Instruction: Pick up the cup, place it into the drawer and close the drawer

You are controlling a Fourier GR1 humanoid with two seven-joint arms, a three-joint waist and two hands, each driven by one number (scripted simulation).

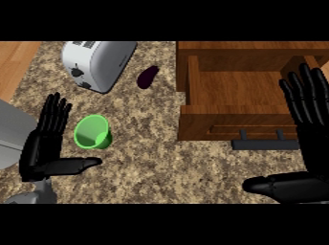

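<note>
A bright green cup (93,131) stands upright on the speckled, granite-like surface (153,158), its round mouth facing the camera and its smooth plastic-looking wall catching the light. Just to its left the robot's left hand (46,146), glossy black and jointed, stands edge-on with its fingers (54,115) straight and close together and the thumb stuck out toward the right below the cup; it does not appear to touch the cup. At the right, the right hand (315,143) is spread flat with its fingers (305,95) straight and slightly apart, thumb pointing left, in front of the open wooden drawer (231,88). The drawer is a box of warm brown wood with a plain board floor and thick side walls; its front panel carries a dark bar handle (265,143). The cup lies well apart from the drawer, on the surface to its left. Behind the cup, a white, rounded toaster (96,62) lies at an angle, and beside it rests a small, dark purple eggplant (148,76). A grey, smooth-faced object (4,129) fills the left edge.
</note>
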